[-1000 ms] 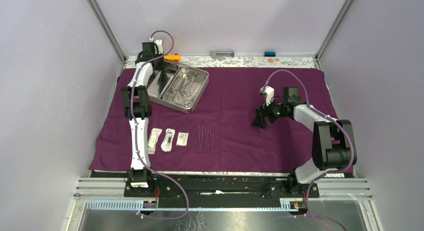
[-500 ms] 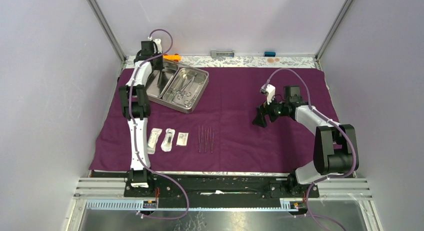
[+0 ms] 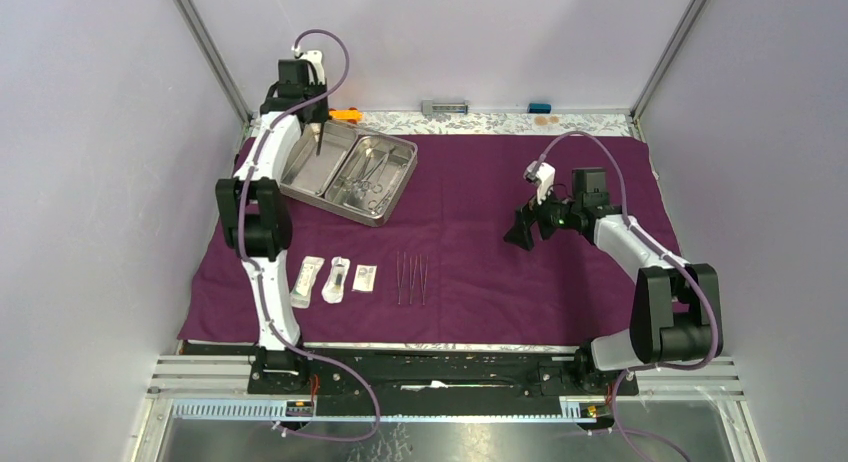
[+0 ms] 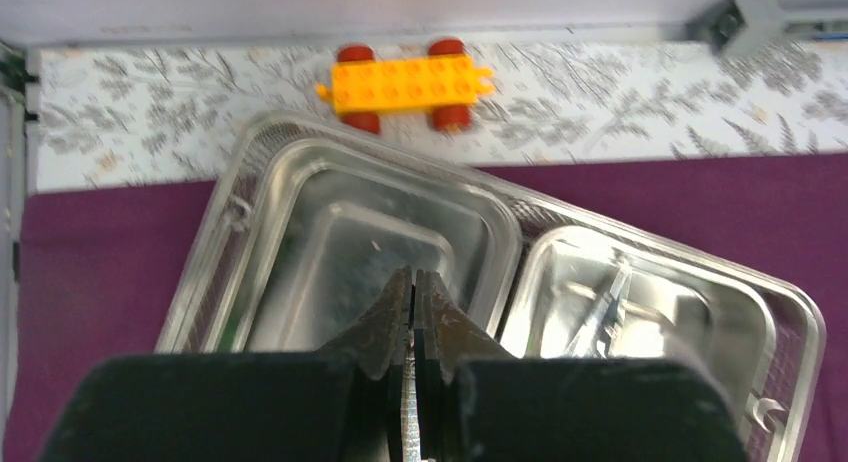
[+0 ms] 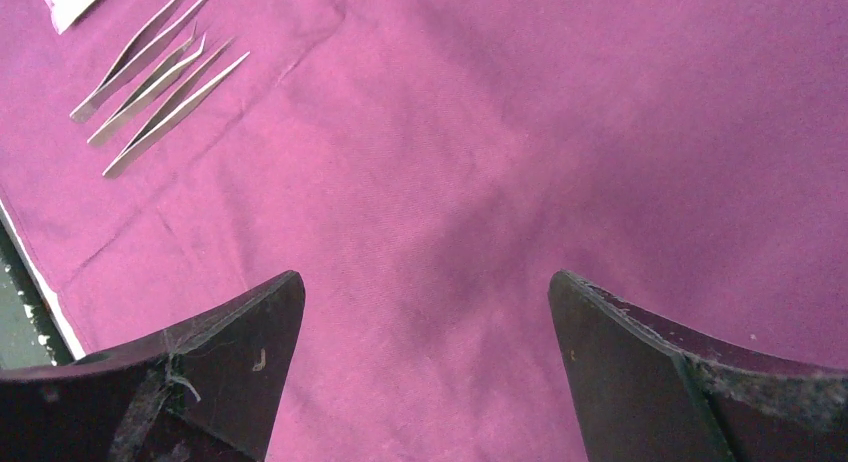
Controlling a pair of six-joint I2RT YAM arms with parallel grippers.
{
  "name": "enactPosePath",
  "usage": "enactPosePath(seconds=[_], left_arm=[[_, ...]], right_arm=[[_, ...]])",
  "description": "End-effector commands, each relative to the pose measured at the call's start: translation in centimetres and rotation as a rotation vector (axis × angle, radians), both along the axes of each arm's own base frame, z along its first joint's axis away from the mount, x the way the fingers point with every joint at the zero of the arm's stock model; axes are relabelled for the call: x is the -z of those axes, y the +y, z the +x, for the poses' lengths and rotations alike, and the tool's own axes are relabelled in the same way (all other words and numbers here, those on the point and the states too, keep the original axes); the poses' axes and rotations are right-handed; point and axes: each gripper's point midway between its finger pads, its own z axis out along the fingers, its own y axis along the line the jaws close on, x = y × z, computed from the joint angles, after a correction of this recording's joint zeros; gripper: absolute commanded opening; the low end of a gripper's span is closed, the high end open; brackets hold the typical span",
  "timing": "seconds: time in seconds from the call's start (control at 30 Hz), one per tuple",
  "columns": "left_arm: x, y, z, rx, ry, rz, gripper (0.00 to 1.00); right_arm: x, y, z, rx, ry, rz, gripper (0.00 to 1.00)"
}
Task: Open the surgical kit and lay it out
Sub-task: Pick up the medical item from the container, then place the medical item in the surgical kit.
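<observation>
1. Step in hand, judged from the layout: emptying the shiny two-compartment rectangular steel tray (image 3: 400, 185) onto the dark purple cloth wrap (image 3: 520, 162), which lies spread flat over the desk (image 4: 600, 102).
2. Near the cloth's front edge, three small clear sealed packets (image 3: 335, 279) lie side by side. Just to their right is a row of thin steel tweezers (image 3: 410, 279).
3. Over the tray's left compartment hangs the left hand (image 4: 413, 282), its fingers pinched together. A thin steel sliver (image 4: 410, 437) shows between them. It looks like one more pair of tweezers, though too little of it is visible to be sure. The compartment beneath appears otherwise bare.
4. In the tray's right compartment lie the ring-handled forceps (image 3: 365, 177), with neither arm touching them. How many there are cannot be told.
5. Right of centre, well apart from the tray, the right hand (image 5: 425, 282) hovers over bare cloth with its fingers spread wide, holding nothing.
6. The next move likely calls for carrying the pinched piece over the tray rim and toward the front row. It would then be lowered parallel to the tweezers and just beside them, and released only once it rests on the cloth. A piece this thin could swing or slip, so a slow, level path seems wise.
7. After that the forceps would remain to be lifted out, so the task looks well along but not finished.
8. Beyond the tray's far rim, a small orange toy car (image 4: 405, 82) sits on the patterned desk and is no part of the kit.
</observation>
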Motion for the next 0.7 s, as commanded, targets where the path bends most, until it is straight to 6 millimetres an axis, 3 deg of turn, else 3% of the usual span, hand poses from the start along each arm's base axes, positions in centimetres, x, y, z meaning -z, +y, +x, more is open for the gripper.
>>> enactPosePath(seconds=[0.0, 0.03, 0.27, 0.47, 0.67], left_arm=[[-6.4, -4.4, -3.7, 0.009, -0.122, -0.055, 0.0], [-6.3, -5.5, -5.1, 0.015, -0.117, -0.054, 0.0], [-10.3, -12.5, -13.3, 0.06, -0.173, -0.163, 0.0], [-9.5, -18.4, -20.3, 0.077, -0.104, -0.345, 0.0], [-7.6, -21.8, -25.2, 0.003, -0.045, -0.446, 0.0]], right_arm=[[-2.8, 0.4, 0.7, 0.019, -0.098, 0.039, 0.99], [-3.3, 0.3, 0.8, 0.031, -0.115, 0.04, 0.99], [-6.6, -1.4, 2.0, 0.187, -0.208, 0.007, 0.99], [-8.4, -3.5, 1.4, 0.356, -0.21, -0.016, 0.99], [-7.3, -5.7, -1.2, 0.434, -0.159, -0.074, 0.99]])
